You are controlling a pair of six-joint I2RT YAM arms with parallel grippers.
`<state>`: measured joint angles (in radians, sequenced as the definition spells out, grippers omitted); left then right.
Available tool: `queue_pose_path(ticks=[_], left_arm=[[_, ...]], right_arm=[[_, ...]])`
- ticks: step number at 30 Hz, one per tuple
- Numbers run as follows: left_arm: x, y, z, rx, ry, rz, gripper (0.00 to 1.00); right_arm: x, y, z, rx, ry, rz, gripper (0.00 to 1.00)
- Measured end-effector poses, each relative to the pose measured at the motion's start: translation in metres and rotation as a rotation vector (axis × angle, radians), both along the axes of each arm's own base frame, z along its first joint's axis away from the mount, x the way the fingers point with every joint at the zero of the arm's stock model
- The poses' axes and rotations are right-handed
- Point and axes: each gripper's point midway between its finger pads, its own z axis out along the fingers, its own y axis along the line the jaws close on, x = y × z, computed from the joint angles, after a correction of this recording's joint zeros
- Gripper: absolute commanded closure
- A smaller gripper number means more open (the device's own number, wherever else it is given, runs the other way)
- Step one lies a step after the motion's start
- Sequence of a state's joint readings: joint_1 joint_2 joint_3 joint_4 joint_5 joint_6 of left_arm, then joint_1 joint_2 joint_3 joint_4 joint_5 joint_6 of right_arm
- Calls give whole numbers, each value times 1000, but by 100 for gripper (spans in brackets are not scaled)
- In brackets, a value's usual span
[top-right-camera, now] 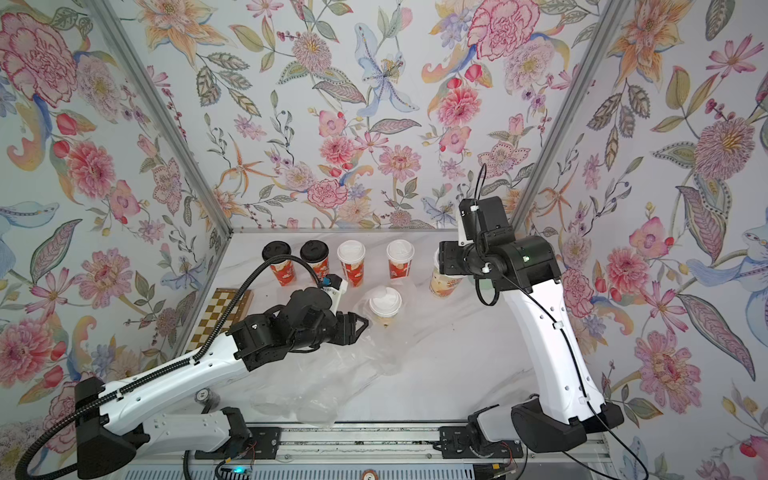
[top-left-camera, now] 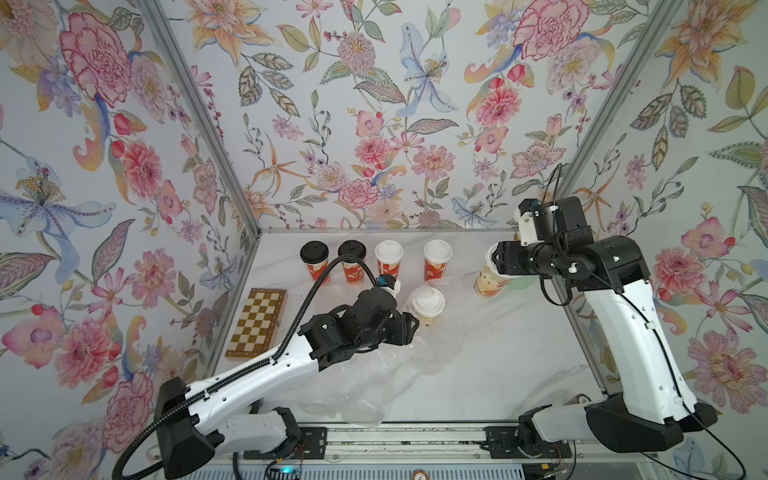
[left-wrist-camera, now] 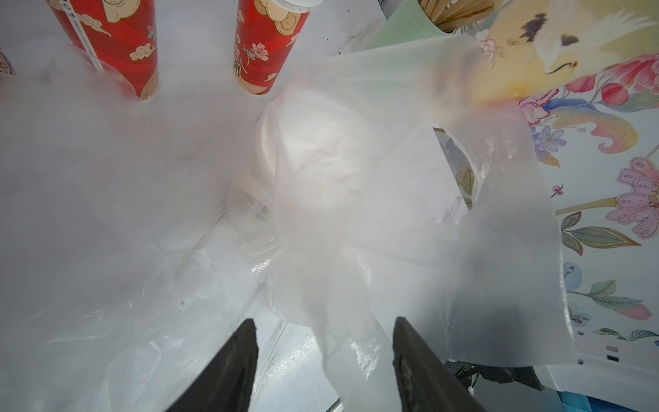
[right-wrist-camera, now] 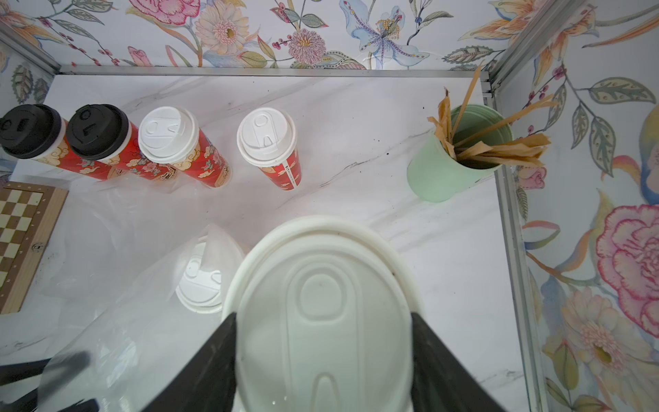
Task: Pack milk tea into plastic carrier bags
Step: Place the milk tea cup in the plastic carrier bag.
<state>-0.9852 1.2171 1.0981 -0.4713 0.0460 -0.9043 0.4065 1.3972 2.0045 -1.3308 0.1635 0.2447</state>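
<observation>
Four red milk tea cups stand in a back row, two with black lids and two with white lids. A cream cup with a white lid stands inside an upright plastic carrier bag. My left gripper is open beside it, with a strip of the bag's film hanging loose between the jaws. My right gripper is shut on the lid of a second cream cup, held upright at the back right. More crumpled bags lie near the front edge.
A folded wooden chessboard lies at the left wall. A mint-green cup of brown sticks stands in the back right corner, behind the held cup. Metal-framed floral walls close in the marble table on three sides.
</observation>
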Motion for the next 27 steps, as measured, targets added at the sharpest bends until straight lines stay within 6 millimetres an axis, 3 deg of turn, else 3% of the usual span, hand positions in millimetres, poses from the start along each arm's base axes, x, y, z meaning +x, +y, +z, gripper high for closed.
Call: queue_pose_path(ticks=[8, 18, 27], left_arm=[[-10, -3, -3, 14, 9, -26, 35], [-22, -10, -4, 19, 12, -68, 36], [-26, -13, -4, 16, 15, -78, 57]], right_arm=[[-28, 20, 39, 26, -49, 77, 49], [-62, 56, 69, 80, -86, 235, 49], [-96, 93, 71, 139, -49, 428, 49]])
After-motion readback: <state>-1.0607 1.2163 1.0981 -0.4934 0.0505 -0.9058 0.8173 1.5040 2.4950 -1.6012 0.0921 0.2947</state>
